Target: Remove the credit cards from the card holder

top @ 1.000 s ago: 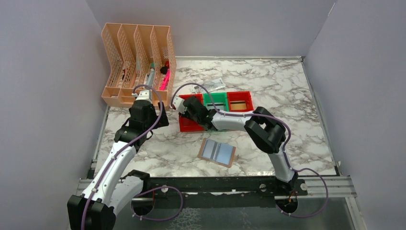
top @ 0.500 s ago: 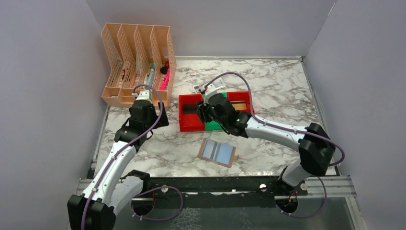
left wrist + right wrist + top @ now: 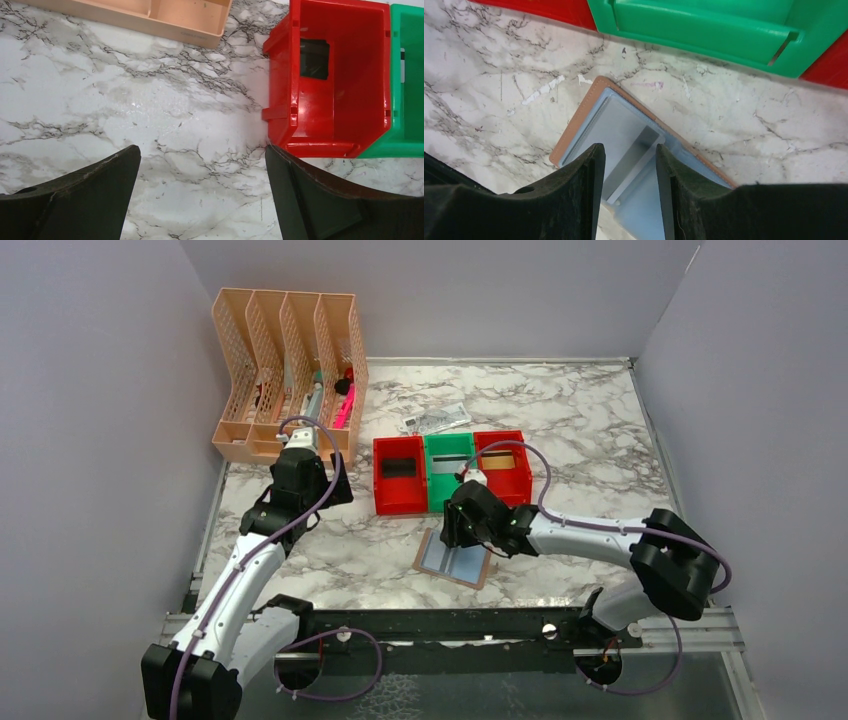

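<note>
Now the right pincer (image 3: 628, 157) is held partly spread, with nothing pinched, just above the card holder (image 3: 624, 117). The holder is laid open flat on the desk (image 3: 499, 75), blue-grey panels turned up. At 12 o'clock from it a green bin (image 3: 704, 25) is set. A dark card (image 3: 314, 59) is seen in the left red bin (image 3: 345, 115), a gold-toned card (image 3: 500, 462) in the right red bin (image 3: 512, 435). The left pincer (image 3: 202, 160) is spread wide over bare desk, at 9 o'clock from the bins.
</note>
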You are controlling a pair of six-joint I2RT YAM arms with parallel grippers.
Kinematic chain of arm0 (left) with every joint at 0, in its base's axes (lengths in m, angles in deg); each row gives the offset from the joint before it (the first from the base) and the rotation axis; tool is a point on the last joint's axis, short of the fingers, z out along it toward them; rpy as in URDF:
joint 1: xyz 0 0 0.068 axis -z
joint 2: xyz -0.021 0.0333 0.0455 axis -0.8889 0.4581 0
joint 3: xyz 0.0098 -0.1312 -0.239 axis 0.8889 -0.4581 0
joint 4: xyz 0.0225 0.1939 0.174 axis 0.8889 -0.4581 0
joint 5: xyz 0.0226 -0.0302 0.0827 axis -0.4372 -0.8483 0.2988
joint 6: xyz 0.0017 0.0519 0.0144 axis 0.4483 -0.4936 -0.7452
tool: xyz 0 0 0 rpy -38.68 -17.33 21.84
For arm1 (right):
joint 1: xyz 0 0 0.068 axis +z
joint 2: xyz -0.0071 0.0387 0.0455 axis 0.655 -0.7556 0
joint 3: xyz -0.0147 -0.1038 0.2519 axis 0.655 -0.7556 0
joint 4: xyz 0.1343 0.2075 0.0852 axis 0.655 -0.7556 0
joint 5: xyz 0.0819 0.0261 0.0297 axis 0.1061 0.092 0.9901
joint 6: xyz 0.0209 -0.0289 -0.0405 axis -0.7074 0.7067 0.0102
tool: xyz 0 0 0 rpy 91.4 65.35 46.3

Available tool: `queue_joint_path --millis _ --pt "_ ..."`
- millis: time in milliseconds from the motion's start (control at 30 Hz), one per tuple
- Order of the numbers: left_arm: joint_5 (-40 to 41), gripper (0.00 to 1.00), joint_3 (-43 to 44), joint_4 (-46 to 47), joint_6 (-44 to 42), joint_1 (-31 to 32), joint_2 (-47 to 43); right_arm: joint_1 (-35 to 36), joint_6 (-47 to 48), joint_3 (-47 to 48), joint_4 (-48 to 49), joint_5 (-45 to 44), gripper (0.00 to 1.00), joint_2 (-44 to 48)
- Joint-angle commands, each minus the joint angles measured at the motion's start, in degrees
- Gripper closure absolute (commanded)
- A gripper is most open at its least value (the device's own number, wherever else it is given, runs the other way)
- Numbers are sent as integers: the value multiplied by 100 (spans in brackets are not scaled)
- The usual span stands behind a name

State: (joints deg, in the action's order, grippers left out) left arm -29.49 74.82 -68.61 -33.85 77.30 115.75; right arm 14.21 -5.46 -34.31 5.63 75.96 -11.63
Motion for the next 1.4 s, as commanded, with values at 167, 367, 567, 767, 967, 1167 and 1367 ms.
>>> queue_joint_path --millis 167,367,567,767,967,1167,1367 --pt "-319 1 -26 142 -40 -33 89 58 -505 74 -115 345 53 -279" --pt "-581 1 -29 176 -103 -33 118 130 -476 327 -397 148 53 -737" --pt "-665 1 -35 186 -103 -33 168 389 20 793 -756 -225 55 -1315" --pt "-768 1 -44 205 -110 -34 178 670 257 1180 -1137 -780 66 -1756" --pt "-975 6 -70 253 -138 -27 224 692 291 1141 -1029 -757 78 -1663" --pt "-989 6 -61 254 -147 -24 263 692 310 1153 -923 -635 85 -1514" --pt "-1010 7 -53 253 -162 -25 280 692 198 1114 -950 -551 62 -1182"
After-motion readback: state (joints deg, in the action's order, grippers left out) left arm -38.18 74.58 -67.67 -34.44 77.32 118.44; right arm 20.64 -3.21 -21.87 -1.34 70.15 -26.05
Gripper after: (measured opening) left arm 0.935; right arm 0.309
